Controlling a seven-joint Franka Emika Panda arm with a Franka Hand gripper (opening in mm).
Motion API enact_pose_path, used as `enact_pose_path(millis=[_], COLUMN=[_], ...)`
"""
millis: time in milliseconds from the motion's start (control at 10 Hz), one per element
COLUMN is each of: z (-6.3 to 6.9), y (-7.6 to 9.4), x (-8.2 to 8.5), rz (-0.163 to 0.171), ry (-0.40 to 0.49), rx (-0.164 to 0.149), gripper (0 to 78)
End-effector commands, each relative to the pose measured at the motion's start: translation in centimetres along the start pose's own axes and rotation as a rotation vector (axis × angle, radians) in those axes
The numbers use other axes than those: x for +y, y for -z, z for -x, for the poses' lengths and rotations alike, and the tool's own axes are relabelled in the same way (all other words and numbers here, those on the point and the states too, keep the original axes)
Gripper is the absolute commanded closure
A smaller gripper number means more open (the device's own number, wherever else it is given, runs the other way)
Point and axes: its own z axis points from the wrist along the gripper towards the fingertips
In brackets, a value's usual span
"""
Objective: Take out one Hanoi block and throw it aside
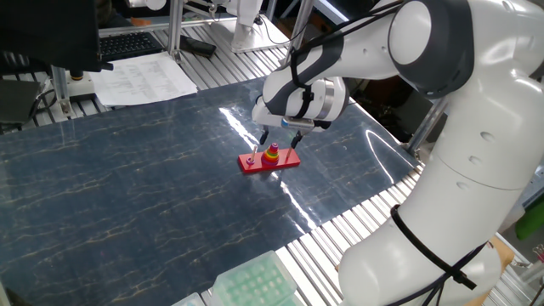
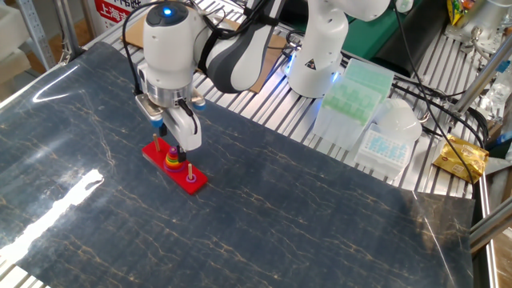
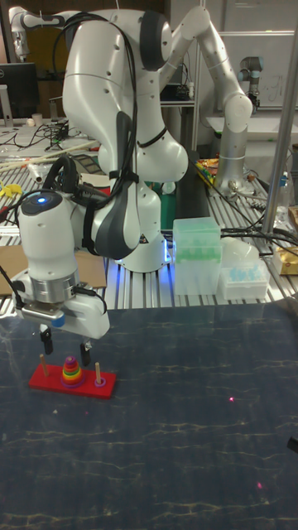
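Note:
A flat red base (image 1: 289,159) with thin pegs lies on the dark marbled table. On its middle peg sits a stack of red, yellow and green rings (image 3: 73,374). The tiny magenta Hanoi block (image 3: 72,360) tops that stack, also seen as a small cap (image 1: 272,150). My gripper (image 3: 64,346) hangs open just above the stack, one finger on each side of it and nothing between them. It straddles the stack in the other views too (image 1: 280,138) (image 2: 173,141). One outer peg has a purple ring at its base; the other is bare.
Green pipette-tip boxes (image 2: 352,88) and a clear box (image 2: 384,146) stand on the slatted bench past the table's edge. The same green box (image 1: 255,285) shows at the near edge in another view. Papers (image 1: 144,78) lie at the far corner. A white robot base (image 2: 316,56) stands behind the table.

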Motion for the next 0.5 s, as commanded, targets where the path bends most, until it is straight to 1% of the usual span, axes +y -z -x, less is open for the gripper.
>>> enact_pose_path(millis=[100,500], z=[0.04,0.04], y=[-0.36,-0.38], x=[-0.04,-0.04], rz=[0.004,0.0], ry=[0.002,0.005], rx=[-0.009,-0.01], gripper=[0.1,0.1])
